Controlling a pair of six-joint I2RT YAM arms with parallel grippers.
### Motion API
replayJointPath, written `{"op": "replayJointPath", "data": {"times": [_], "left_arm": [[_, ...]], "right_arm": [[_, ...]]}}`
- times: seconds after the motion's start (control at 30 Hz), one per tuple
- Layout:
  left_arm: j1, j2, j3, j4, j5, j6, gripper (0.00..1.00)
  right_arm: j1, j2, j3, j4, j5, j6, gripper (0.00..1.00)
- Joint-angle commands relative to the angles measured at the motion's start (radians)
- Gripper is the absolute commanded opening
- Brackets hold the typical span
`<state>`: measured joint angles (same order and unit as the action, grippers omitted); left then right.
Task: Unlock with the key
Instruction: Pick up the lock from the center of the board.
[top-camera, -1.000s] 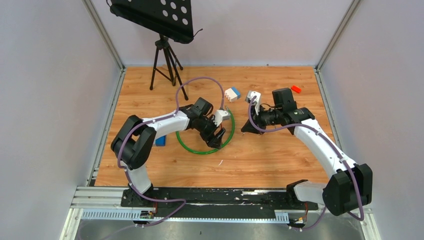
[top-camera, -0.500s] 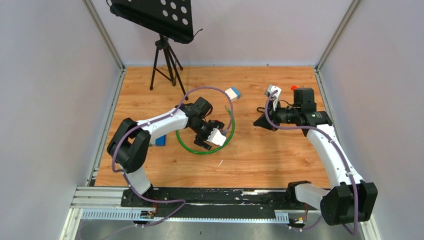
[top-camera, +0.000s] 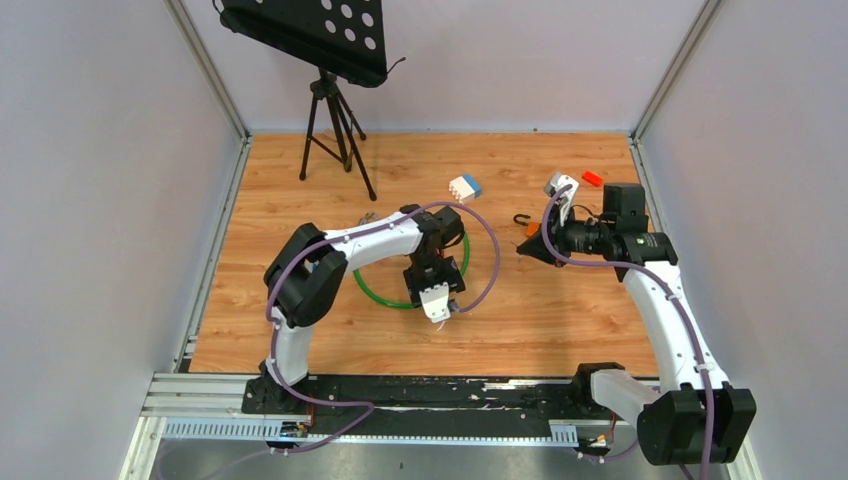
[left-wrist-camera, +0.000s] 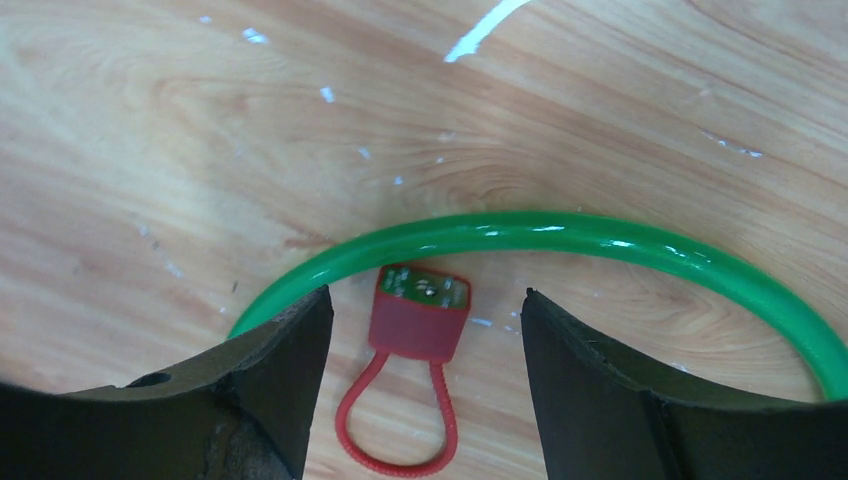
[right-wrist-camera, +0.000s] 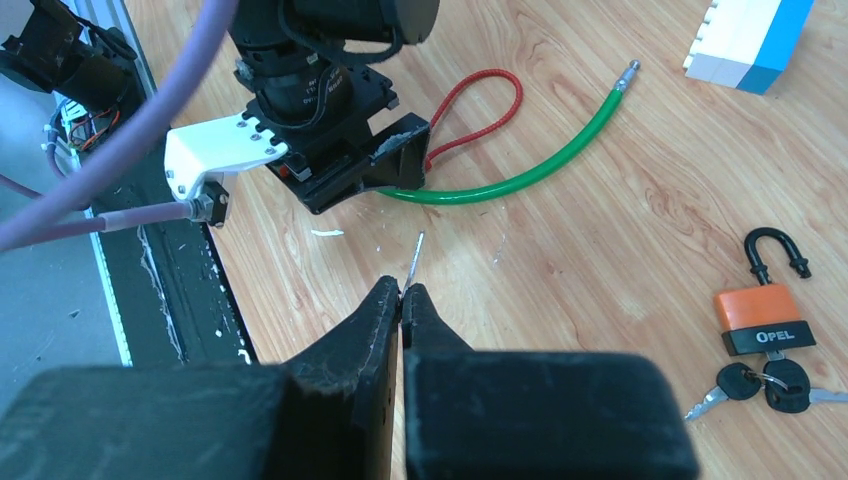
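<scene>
Top view: a second ago the left gripper (top-camera: 424, 284) lay slanted inside the green cable (top-camera: 384, 294) loop. It has since swung round to the loop's near side. The right gripper (top-camera: 522, 248) has drawn back toward the right. An orange padlock (top-camera: 531, 229), not visible before, now shows just beside its tip. The white-and-blue block (top-camera: 464, 187) has stayed put. From here, neither gripper's opening can be made out.

Left wrist view: the fingers (left-wrist-camera: 270, 380) stand wide apart and hold nothing. Between them, touching neither, a small red lock (left-wrist-camera: 420, 315) lies on the table (left-wrist-camera: 150, 150) with its body against the green cable. Its red loop ends just above the picture's bottom edge.

Right wrist view: the right gripper's tips are pressed together. A thin pale sliver (right-wrist-camera: 414, 258) juts from them; whether it is gripped or only a mark on the wood is unclear. The orange padlock lies at the right, one shackle leg seemingly free of the body. The keys (right-wrist-camera: 762, 384) lie just below it, touching it or nearly so, with one blade cut off at the edge.
</scene>
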<state>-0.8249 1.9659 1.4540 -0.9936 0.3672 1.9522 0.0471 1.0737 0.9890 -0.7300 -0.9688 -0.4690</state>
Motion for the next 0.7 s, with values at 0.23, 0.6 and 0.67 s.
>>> {"op": "replayJointPath", "data": {"times": [0.23,0.6,0.67], "left_arm": [[-0.039,0.09,0.081,-0.095,-0.139,0.092,0.68],[-0.039,0.094,0.016,-0.023,-0.111,-0.02,0.45],[-0.039,0.085,-0.012,-0.002,-0.107,-0.035,0.41]], "right_arm": [[-0.021,-0.004,0.0,-0.019,-0.071,-0.034,0.0],[-0.028,-0.014,0.0,-0.025,-0.082,-0.042,0.0],[-0.027,-0.014,0.002,-0.026,-0.084,-0.043,0.0]]}}
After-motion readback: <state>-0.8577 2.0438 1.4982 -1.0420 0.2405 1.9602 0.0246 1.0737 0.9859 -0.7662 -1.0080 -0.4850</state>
